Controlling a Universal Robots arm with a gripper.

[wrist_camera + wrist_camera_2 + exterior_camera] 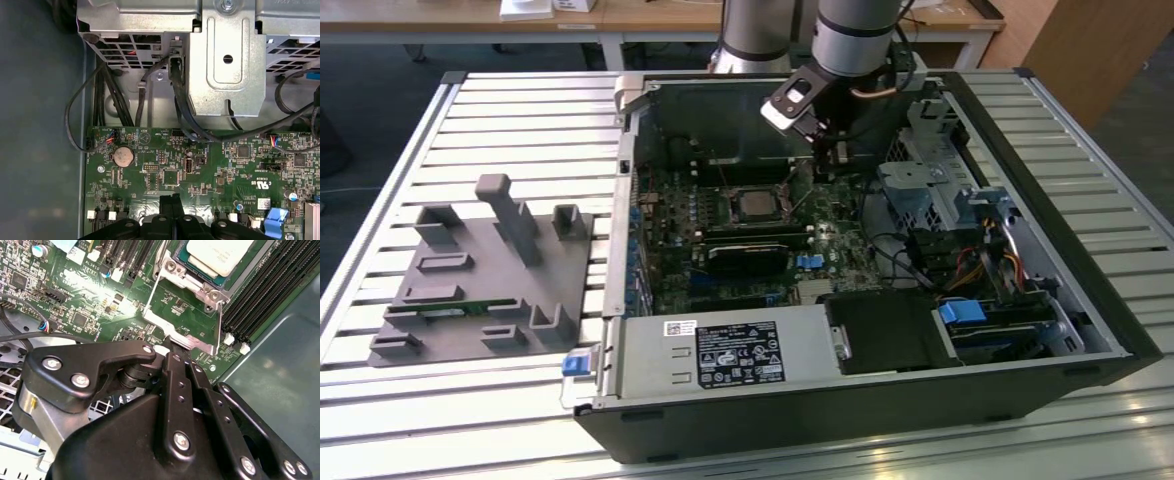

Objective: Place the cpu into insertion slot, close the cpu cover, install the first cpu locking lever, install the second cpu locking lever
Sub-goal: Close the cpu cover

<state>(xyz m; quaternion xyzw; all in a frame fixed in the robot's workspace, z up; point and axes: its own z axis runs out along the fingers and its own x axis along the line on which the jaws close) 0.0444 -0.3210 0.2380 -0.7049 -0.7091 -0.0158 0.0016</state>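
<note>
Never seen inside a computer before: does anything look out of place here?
The cover is swung open, off the cpu, not flat over it; the fingers pinch its edge. Nothing else stands out.

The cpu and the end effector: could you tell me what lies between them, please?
In the second wrist view, the open cpu cover lies between cpu and end effector, green board showing through its window.

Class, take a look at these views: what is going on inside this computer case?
A robot arm reaches into the open computer case. The cpu already sits in the insertion slot, but the cpu cover is open, not yet down over it. The hand, fingers together, is at the cover's outer edge.
</note>
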